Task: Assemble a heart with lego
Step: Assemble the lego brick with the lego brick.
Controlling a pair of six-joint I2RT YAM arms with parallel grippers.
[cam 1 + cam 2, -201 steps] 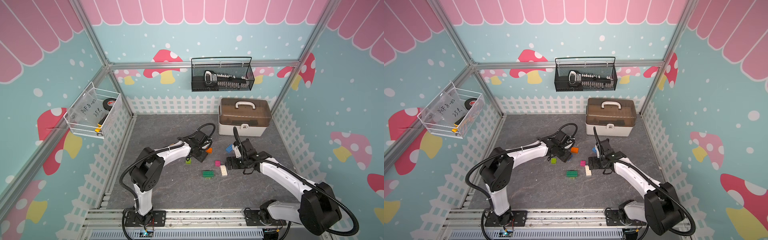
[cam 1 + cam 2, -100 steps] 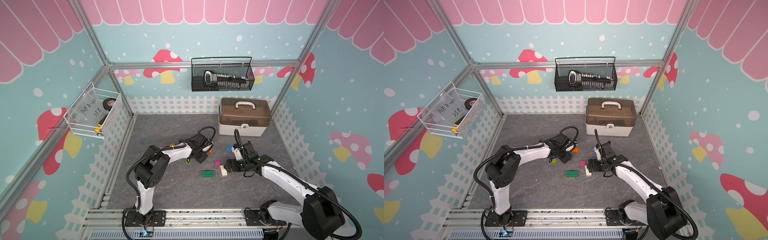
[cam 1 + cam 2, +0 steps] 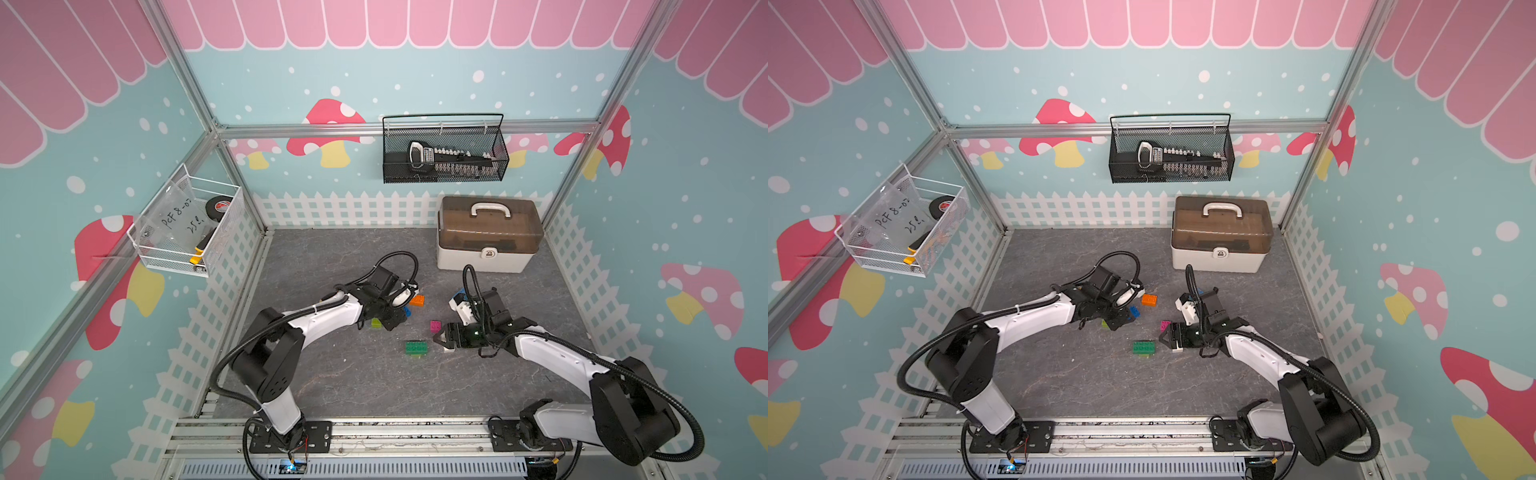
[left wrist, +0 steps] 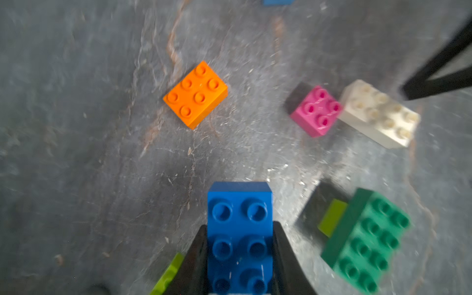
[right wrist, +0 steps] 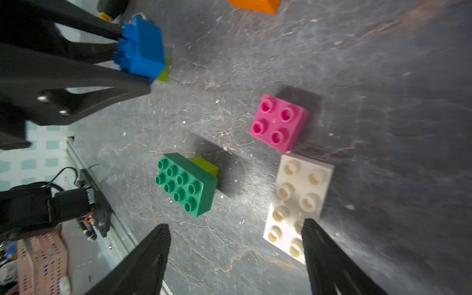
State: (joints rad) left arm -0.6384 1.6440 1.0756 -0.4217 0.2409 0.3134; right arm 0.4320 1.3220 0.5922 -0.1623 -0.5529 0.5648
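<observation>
My left gripper [image 4: 238,229] is shut on a blue brick [image 4: 240,229], its studs facing the wrist camera; in a top view it [image 3: 406,311] peeks out past the fingers. A lime brick [image 3: 376,323] lies just beside it. Orange [image 3: 417,300] and pink [image 3: 435,326] bricks lie loose on the mat. A dark green brick [image 5: 186,186] sits on top of a second lime brick [image 5: 204,164]. My right gripper [image 5: 235,224] is open, low over the mat, one finger at the end of the white brick [image 5: 298,194]. No joined heart is in view.
Another blue brick [image 3: 457,297] lies behind the right wrist. A brown-lidded toolbox [image 3: 490,245] stands at the back right. A black mesh basket [image 3: 444,153] hangs on the back wall and a white wire basket [image 3: 187,228] on the left wall. White fencing rims the mat.
My left gripper has closed onto the blue brick. My right gripper has moved left to the white brick, with its jaws narrowing a little.
</observation>
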